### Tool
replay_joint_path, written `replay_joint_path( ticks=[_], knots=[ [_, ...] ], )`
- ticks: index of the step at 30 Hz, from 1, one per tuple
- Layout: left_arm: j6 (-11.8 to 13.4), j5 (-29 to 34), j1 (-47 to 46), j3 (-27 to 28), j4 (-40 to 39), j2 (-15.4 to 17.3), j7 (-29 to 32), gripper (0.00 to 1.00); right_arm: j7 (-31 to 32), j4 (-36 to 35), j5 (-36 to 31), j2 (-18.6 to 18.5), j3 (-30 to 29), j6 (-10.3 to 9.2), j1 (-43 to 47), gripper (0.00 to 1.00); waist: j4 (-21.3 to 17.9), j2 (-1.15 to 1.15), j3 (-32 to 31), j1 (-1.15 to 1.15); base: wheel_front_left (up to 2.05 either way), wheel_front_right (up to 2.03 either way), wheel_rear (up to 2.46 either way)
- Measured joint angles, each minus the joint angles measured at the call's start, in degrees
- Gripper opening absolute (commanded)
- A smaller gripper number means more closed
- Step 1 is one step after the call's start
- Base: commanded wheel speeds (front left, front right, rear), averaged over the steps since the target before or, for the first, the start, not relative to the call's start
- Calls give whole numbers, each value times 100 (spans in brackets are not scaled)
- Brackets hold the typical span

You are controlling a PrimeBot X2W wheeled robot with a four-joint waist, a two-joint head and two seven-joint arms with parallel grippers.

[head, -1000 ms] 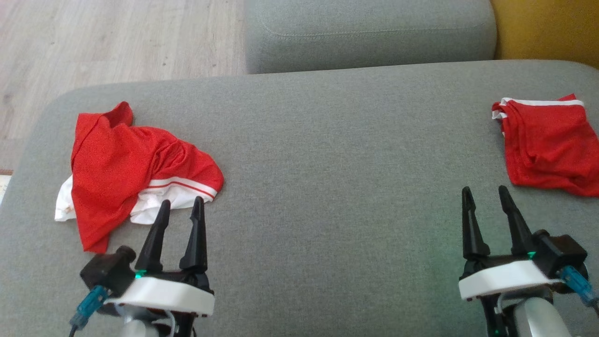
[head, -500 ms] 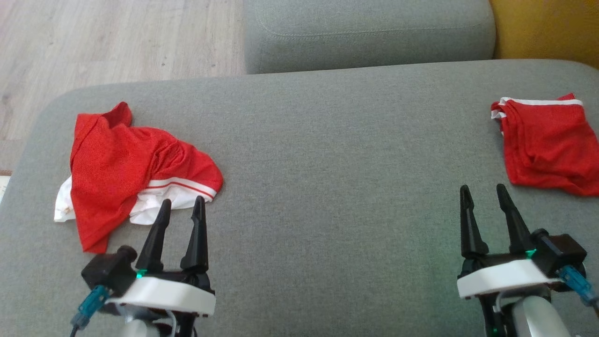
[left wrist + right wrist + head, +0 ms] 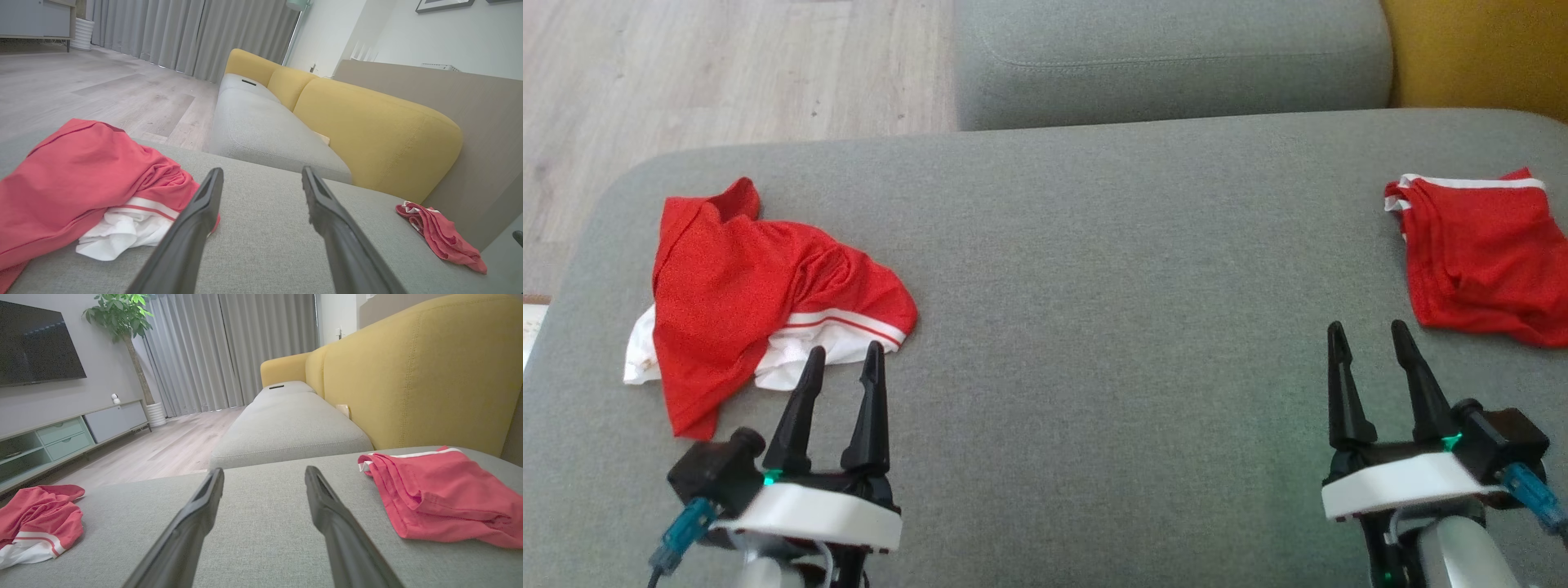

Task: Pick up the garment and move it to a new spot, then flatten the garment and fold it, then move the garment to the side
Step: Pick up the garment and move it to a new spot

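Hardly anything has moved since the earlier pictures. The whole head view has slid a little downward, which is the camera's doing, while both pincers and both garments keep their places.

In the head view, the left pincer (image 3: pixel 846 348) has its fingers spread and holds nothing. Its tips reach the white hem of the crumpled red-and-white garment (image 3: pixel 735 286), which lies ahead of it and to its left on the grey seat cushion (image 3: pixel 1111 269). The right pincer (image 3: pixel 1366 325) is spread and empty too. A second red garment (image 3: pixel 1478 261) lies just ahead of it and to its right. That one looks folded already, so I judge the crumpled one to be the task's thing.

In the left wrist view, the left pincer (image 3: pixel 261 171) is wide apart, and the crumpled garment (image 3: pixel 81 175) is bunched beside its left finger, not between the two.

In the right wrist view, the right pincer (image 3: pixel 264 471) is open over bare cushion, with the folded garment (image 3: pixel 441 498) near its right finger.

The risk I see is in the first grasp. If the left pincer closes where it is, it may catch only the thin hem or nothing, because the cloth sits to one side. A pinch on one layer could let the garment slip out or drag along the cushion when lifted. Pressing too deep could also pinch the cushion fabric.
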Motion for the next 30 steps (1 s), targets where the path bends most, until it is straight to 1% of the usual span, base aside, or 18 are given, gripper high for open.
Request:
replay_joint_path(
  ticks=[6,11,18,30],
  knots=[
    [0,0,0,-12,13,0,0,100,-5,7,2,0,8,0,1,100,113,0,-40,0,0,0,0],
    [7,1,1,12,36,0,0,100,-14,19,32,0,111,0,3,100,353,0,-71,0,0,0,0],
    [13,62,0,112,69,0,0,100,-14,30,104,2,335,0,4,100,772,0,-69,0,0,0,0],
    [5,177,3,467,107,5,0,100,-14,82,290,2,712,0,6,100,1553,0,-106,0,0,0,0]
  ],
)
